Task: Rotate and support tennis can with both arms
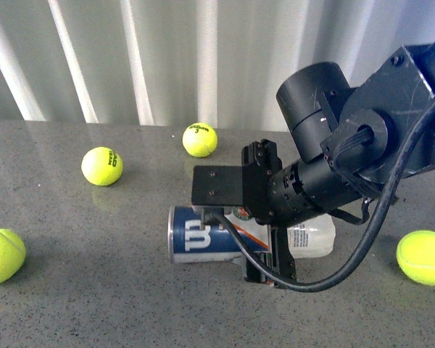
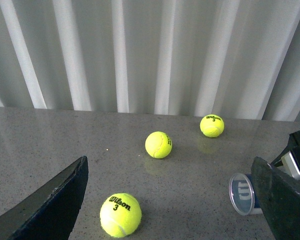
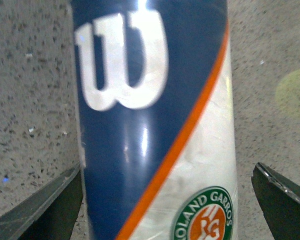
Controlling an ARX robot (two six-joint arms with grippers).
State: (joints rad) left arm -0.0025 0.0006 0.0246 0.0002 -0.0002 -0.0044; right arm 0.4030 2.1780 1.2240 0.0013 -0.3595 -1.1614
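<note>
Tennis can (image 1: 203,235) lying on its side on the counter (image 1: 94,290), between the spread fingers of the right tool (image 3: 167,172), left tool (image 2: 170,159) spread wide, can's end just beside one finger.

1. Your right gripper (image 1: 264,214) covers the middle of the tennis can (image 1: 203,235).
2. From its wrist, both can ends run off-frame; the W logo (image 3: 121,60) is blurred.
3. A left gripper (image 2: 169,197) finger (image 2: 282,200) hides most of the can.
</note>
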